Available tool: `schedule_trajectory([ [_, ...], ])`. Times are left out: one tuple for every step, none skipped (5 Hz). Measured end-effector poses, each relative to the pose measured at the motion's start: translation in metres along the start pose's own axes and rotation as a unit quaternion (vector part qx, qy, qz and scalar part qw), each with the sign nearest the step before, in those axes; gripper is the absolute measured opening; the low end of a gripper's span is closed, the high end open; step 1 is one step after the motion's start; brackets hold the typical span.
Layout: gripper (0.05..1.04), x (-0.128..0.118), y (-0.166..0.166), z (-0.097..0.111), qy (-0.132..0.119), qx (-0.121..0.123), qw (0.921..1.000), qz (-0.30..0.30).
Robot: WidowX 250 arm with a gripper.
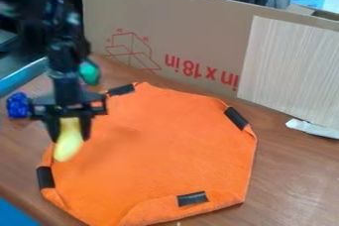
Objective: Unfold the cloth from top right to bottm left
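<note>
- Orange, roughly octagonal cloth (165,145) lies on the brown wooden counter (291,170), its near edge partly folded.
- Black jaws (69,130) grasp a yellow elongated object (68,145) at the cloth's left side.

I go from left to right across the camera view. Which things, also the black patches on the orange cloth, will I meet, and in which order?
Blue thing → left patch → yellow thing → top patch → bottom patch → right patch → white strip.
</note>
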State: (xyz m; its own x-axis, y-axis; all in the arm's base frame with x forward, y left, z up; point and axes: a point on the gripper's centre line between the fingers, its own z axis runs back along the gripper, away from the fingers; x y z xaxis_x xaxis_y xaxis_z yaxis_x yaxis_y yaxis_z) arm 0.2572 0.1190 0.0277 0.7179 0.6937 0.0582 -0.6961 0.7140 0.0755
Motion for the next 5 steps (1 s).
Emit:
schedule_trajectory([
  [0.554,-0.014,-0.021,-0.008,0.002,0.007,1.0000,0.002],
  [0.656,-0.019,-0.026,-0.012,0.006,0.005,1.0000,-0.003],
  [0.916,-0.023,-0.030,-0.014,0.012,-0.009,0.9988,-0.047],
  [1.004,-0.021,-0.025,0.000,0.000,-0.041,0.9973,-0.061],
  [1.001,-0.013,-0.016,0.027,-0.022,-0.085,0.9937,-0.070],
])
